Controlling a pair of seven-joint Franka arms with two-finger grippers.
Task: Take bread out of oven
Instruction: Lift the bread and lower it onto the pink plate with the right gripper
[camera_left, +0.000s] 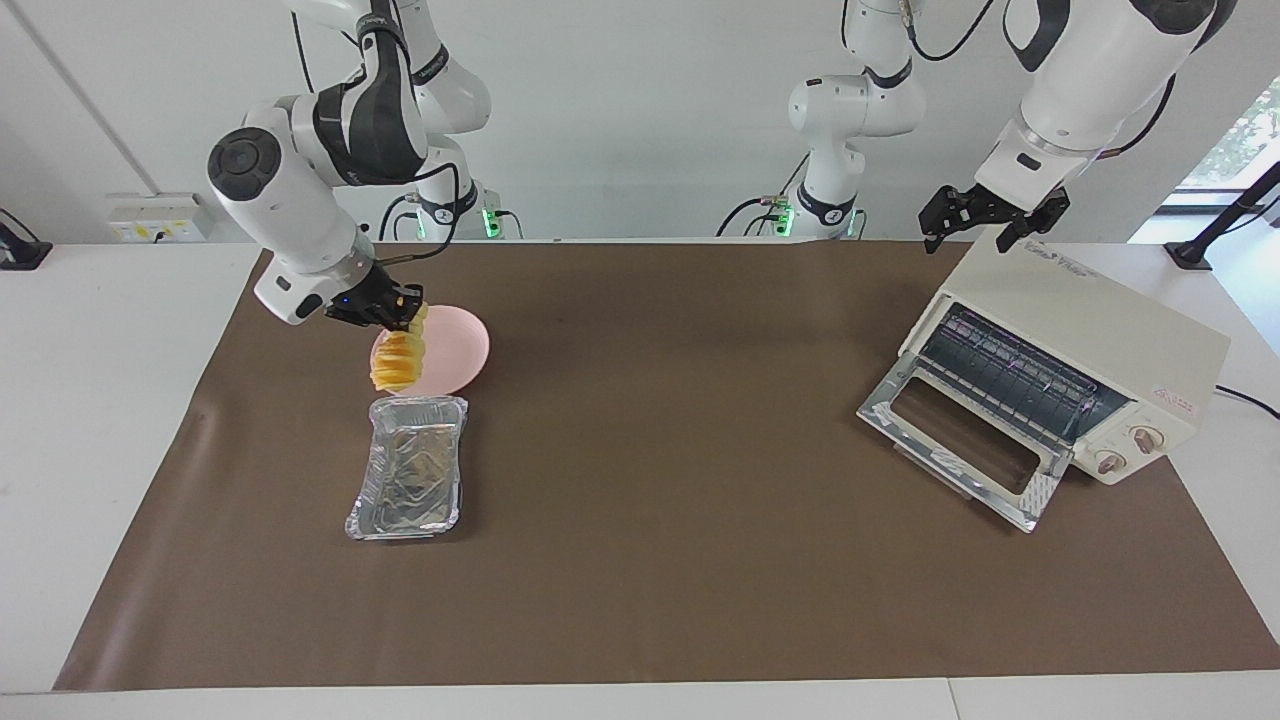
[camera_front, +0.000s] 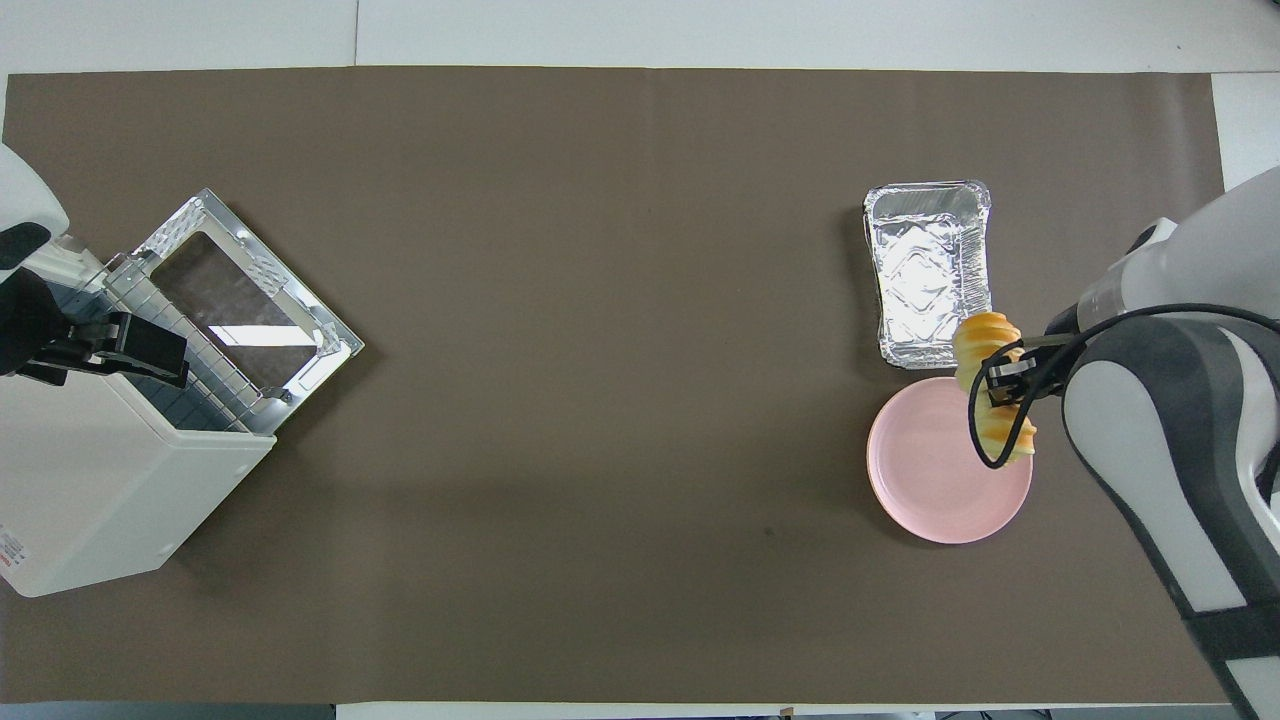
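Observation:
The golden ridged bread (camera_left: 397, 362) hangs in the air from my right gripper (camera_left: 404, 308), which is shut on its middle. It hangs over the edge of the pink plate (camera_left: 458, 350) that lies closest to the foil tray (camera_left: 410, 478). In the overhead view the bread (camera_front: 988, 398) overlaps the plate's (camera_front: 925, 475) rim. The cream-white oven (camera_left: 1085, 325) stands at the left arm's end of the table. Its glass door (camera_left: 955, 440) is dropped open and the wire rack is bare. My left gripper (camera_left: 978, 232) waits open over the oven's top.
The crinkled foil tray (camera_front: 928, 272) lies empty on the brown mat, just farther from the robots than the plate. The oven's open door (camera_front: 245, 285) juts out toward the middle of the mat. A power cord trails from the oven.

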